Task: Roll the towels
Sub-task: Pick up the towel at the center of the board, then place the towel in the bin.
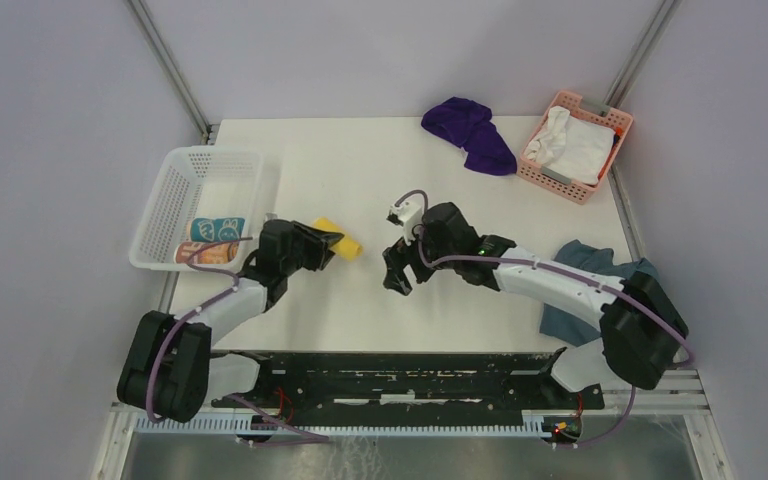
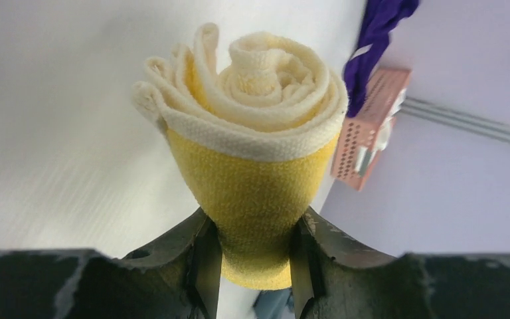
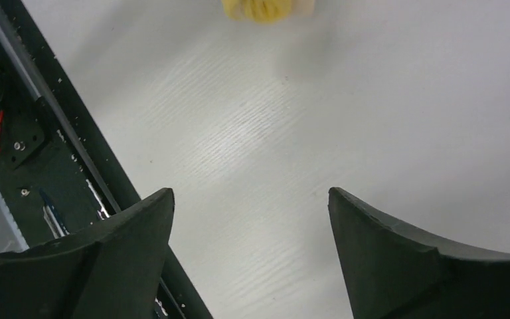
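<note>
- Pale yellow cloth towel (image 2: 252, 166) — rolled, spiral end showing.
- Long axis runs out from left gripper (image 2: 255, 266); jaws clenched on it.
- Right gripper (image 3: 249, 219) — jaws released.

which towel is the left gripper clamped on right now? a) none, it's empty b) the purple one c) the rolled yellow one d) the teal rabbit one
c: the left wrist view shows the left gripper pinching the base of the rolled yellow towel, while the purple towel lies untouched further back.
</note>
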